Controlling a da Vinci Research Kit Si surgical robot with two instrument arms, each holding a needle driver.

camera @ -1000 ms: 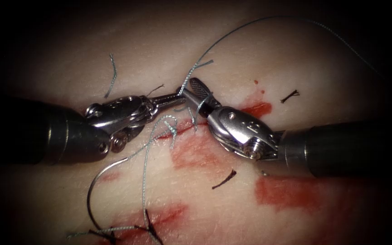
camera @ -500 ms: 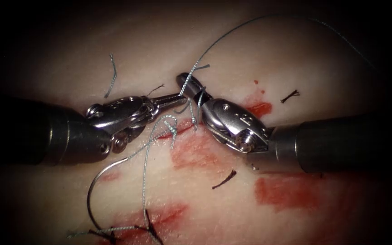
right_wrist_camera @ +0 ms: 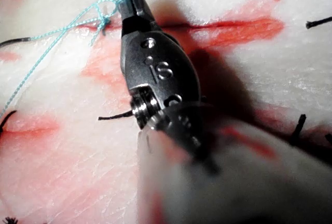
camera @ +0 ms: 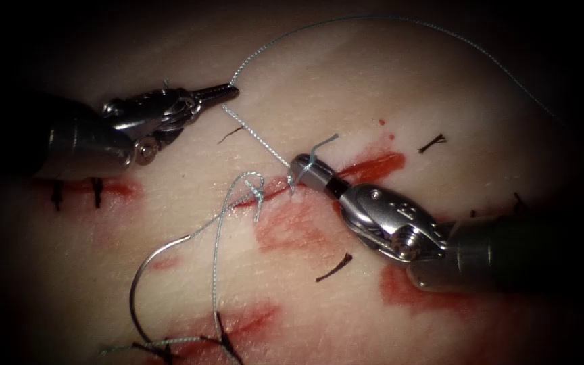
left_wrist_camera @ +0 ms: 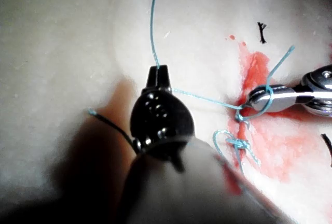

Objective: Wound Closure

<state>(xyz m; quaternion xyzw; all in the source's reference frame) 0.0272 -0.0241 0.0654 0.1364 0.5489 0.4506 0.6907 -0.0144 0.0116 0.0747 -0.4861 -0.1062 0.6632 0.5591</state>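
Your left tool [camera: 228, 90], up-left of the red cut [camera: 346, 170] in the pale tissue [camera: 373, 88], had its jaws closed on the blue-green thread [camera: 255, 135]; your right tool [camera: 300, 165], jaws closed with thread looped round them, sat at the cut; the curved steel needle [camera: 144, 267] lay free below-left

Pale blue-green thread [camera: 258, 138], red fluid [camera: 373, 164] on pale tissue [camera: 373, 88], black cut ends [camera: 334, 268].

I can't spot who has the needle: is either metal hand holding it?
No: the curved needle lies loose on the tissue, while the left hand and the right hand each grip only thread.
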